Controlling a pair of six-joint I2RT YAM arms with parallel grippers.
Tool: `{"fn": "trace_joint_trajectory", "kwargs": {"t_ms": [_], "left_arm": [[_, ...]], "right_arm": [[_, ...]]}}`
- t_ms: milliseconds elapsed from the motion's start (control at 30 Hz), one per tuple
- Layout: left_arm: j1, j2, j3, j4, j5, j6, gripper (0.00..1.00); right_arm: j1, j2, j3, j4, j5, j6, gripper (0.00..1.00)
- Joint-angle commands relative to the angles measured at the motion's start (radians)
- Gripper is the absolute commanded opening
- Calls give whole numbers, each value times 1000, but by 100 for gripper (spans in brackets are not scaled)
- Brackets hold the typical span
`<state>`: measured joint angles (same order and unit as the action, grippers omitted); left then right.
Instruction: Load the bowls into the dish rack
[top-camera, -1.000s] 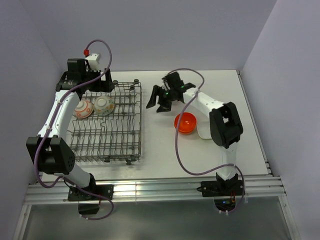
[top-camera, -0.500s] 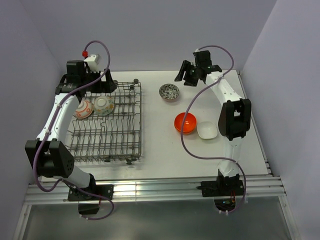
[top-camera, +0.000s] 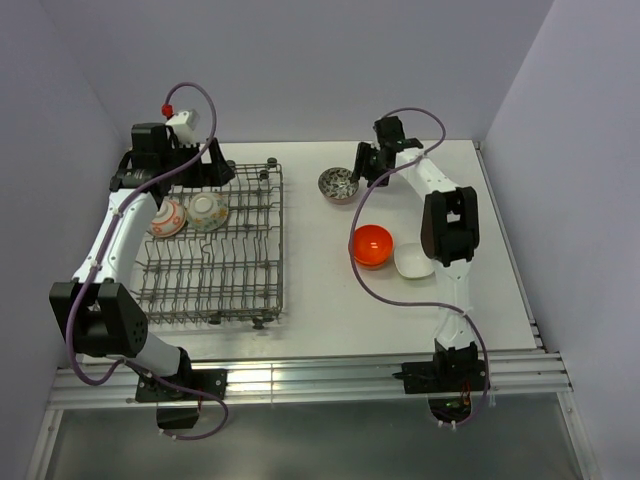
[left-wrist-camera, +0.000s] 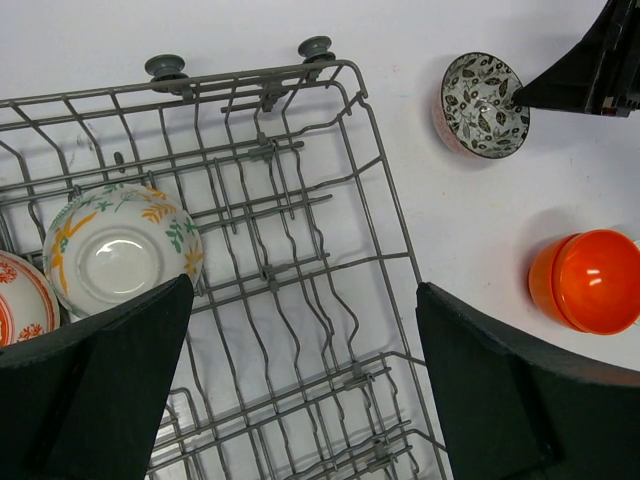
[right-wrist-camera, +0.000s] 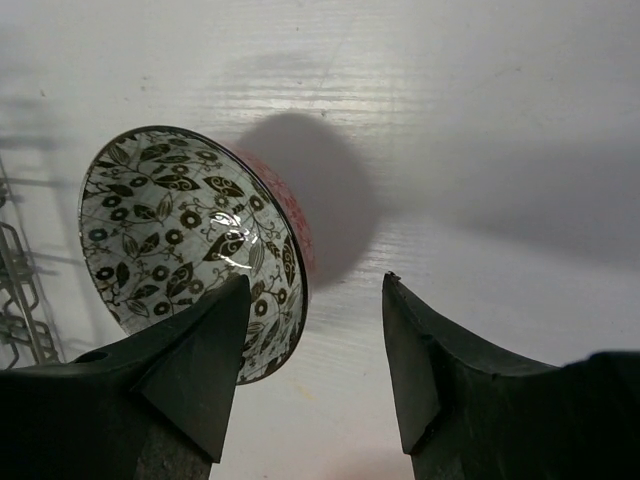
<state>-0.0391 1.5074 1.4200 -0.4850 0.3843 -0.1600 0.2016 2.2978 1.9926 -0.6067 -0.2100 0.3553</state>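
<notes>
The patterned bowl stands mouth-up on the table, to the right of the dish rack near its far corner. The right gripper hangs just beside it with its fingers parted and holding nothing. In the right wrist view the bowl lies to the left of the gap, and only the rim's right edge reaches in between the two fingers, one finger crossing in front of the rim. A grip would likely call for a small shift toward the bowl so that the rim wall sits squarely in the gap. Being round, the bowl has no long axis to line up with; its mouth points straight up.

The right arm is plainly the nearer one. The left gripper hovers over the rack's far end, fingers spread wide and empty, above two bowls already in the wires. An orange bowl and a white bowl wait on the table nearer the arms, touching or nearly so.
</notes>
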Motion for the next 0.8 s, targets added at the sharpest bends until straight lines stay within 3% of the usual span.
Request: {"fn": "trace_joint_trajectory", "kwargs": {"t_ms": [0,467,667,767], "left_arm": [[8,-36,-12,31,37,-24,100],[68,-42,-62,26,131,-65,100],[68,-49,-79,34,162,-70,99],[68,-47,-76,25,166,-75,99]], "right_arm": [[2,2,8,15,-3,-23,62],[13,57,-23,38,-54,22,42],[19,58,-20,39,-77,14,21],[19,48,-15,35,-91,14,3]]}}
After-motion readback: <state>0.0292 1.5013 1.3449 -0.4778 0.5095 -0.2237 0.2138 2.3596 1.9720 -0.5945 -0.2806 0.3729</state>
